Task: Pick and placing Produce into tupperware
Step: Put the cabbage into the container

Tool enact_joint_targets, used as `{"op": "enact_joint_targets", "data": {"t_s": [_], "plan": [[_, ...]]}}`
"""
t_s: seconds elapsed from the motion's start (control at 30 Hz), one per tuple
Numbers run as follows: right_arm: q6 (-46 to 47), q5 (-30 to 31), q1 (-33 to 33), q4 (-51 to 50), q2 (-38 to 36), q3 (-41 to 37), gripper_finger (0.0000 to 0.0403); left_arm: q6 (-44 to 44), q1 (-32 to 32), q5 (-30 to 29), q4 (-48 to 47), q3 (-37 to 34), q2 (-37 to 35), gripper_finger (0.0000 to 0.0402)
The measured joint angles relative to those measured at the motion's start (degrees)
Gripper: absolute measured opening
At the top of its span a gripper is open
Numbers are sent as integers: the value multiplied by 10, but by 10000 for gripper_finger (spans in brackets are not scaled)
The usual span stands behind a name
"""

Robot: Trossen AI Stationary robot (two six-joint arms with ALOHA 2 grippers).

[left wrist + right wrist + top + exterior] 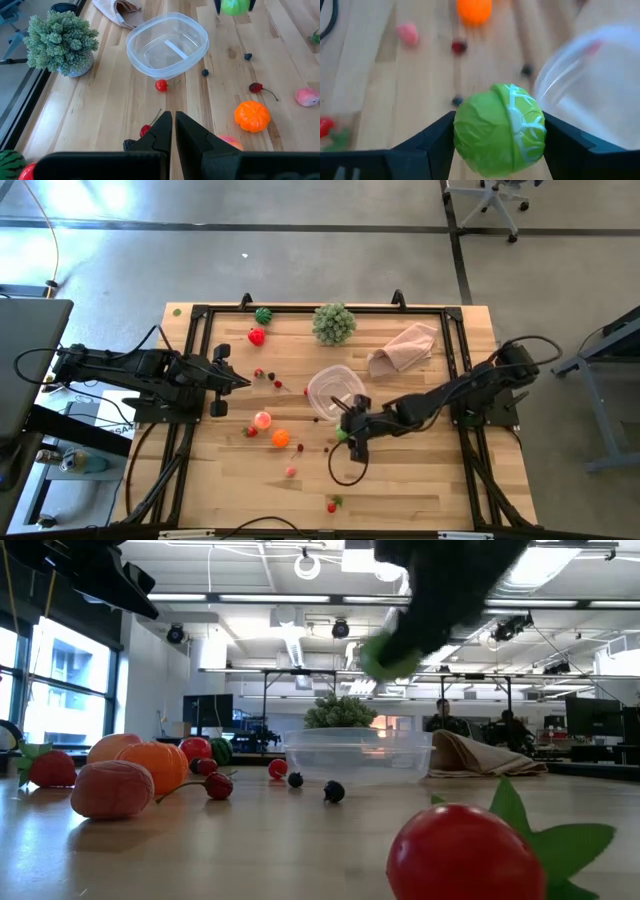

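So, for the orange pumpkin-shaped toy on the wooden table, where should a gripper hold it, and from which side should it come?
Probably across the widest middle of the orange pumpkin-shaped toy, coming straight down from above. It sits low and rounded on the wooden table, so its two opposite sides are the parts the fingers can close on. A pink peach-like fruit lies close by, so the fingers should go down on the sides away from it.

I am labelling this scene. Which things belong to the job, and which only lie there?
Job: green produce in right gripper; tupperware; orange fruit; red cherry.
Lying about: leafy ball; cloth.
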Motion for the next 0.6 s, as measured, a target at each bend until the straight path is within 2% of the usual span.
{"op": "enact_joint_targets", "data": {"t_s": [0.13,0.3,0.37,0.43,0.6], "plan": [[-85,39,-26,-55,0,86,232,0,0,0,0,0,0,14],[-152,30,-80,-103,0,152,232,0,0,0,0,0,0,14],[-160,17,-108,-118,0,158,232,0,0,0,0,0,0,14],[-159,-21,-137,-117,0,153,232,0,0,0,0,0,0,14],[-154,-81,-186,-99,28,111,232,0,0,0,0,0,0,14]]}}
